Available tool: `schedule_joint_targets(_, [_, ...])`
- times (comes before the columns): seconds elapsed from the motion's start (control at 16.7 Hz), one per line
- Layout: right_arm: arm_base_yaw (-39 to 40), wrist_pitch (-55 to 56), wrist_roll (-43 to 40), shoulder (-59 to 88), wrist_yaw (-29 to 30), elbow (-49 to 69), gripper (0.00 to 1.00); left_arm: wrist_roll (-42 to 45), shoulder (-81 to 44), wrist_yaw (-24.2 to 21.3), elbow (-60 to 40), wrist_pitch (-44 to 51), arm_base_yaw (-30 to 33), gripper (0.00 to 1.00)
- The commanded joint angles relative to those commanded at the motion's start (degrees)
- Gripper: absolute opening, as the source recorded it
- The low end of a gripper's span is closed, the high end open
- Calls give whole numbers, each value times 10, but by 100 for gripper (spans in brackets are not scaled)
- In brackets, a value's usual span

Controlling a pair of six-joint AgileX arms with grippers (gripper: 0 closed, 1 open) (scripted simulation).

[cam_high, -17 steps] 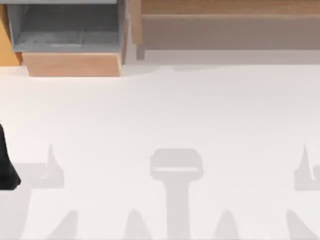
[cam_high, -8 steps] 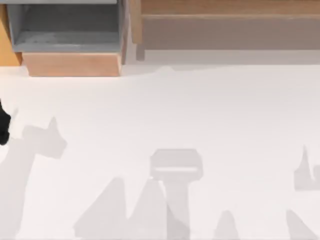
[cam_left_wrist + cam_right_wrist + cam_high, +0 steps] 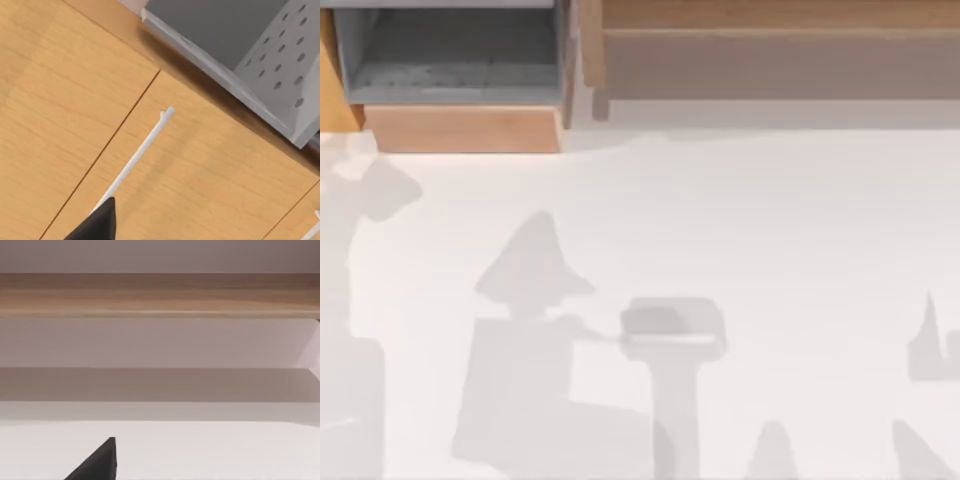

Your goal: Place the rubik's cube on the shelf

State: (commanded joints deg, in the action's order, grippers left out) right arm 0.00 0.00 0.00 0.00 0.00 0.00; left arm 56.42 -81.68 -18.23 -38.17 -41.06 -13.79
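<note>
Left arm gone from table's (image 3: 740, 230) left edge; shelf (image 3: 770, 15) bare; both pincers' state: cannot tell.

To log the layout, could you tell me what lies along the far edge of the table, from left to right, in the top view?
Wooden box with grey interior → shelf.
</note>
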Motion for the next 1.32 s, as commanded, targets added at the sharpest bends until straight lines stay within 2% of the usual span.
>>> schedule_joint_targets(0.36, [0, 0, 0, 0, 0, 0, 100, 206, -292, -51, -148, -156, -61, 100])
schedule_joint_targets(0.66, [0, 0, 0, 0, 0, 0, 100, 317, -450, -78, -229, -242, -94, 100])
schedule_joint_targets(0.84, [0, 0, 0, 0, 0, 0, 100, 343, -489, -84, -248, -262, -102, 100])
schedule_joint_targets(1.32, [0, 0, 0, 0, 0, 0, 100, 343, -497, -79, -265, -253, -97, 100])
